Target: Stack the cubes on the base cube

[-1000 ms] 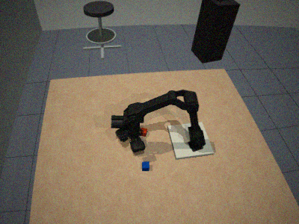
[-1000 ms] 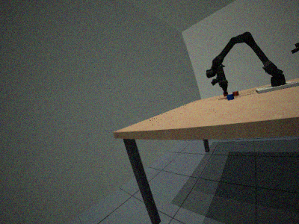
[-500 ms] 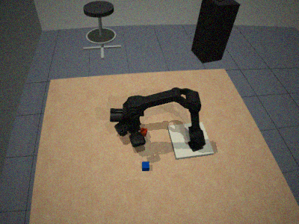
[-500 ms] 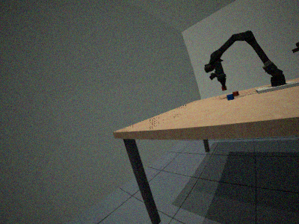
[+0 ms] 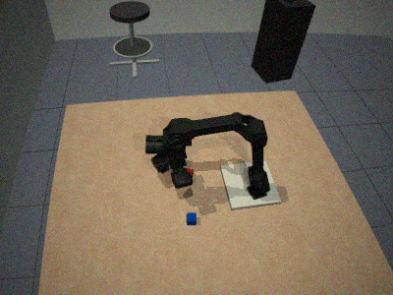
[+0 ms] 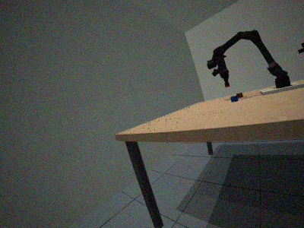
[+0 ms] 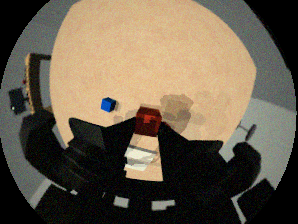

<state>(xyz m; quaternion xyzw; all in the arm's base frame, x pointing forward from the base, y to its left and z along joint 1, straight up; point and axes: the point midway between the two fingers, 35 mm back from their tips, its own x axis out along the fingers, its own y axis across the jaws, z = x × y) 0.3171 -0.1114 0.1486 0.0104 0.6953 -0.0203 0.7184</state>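
Note:
My gripper (image 6: pixel 226 82) (image 7: pixel 147 121) is shut on a red cube (image 6: pixel 227 85) (image 7: pixel 148 120), held between the fingertips above the table. In the top view the arm hides this cube. A second red cube (image 5: pixel 190 172) (image 6: pixel 239 95) sits on the table, partly covered by the gripper in the top view. In the wrist view only the held red cube shows between the fingers. A blue cube (image 5: pixel 192 219) (image 6: pixel 234 99) (image 7: pixel 108 104) stands on the table, apart from the gripper. The frames do not tell which cube is the fixed base.
The arm's base stands on a pale board (image 5: pixel 241 201) (image 6: pixel 268 92) on the wooden table (image 5: pixel 118 246) (image 6: pixel 190 121). A stool (image 5: pixel 130 12) and a black box-shaped object (image 5: pixel 282 39) stand on the floor beyond the table.

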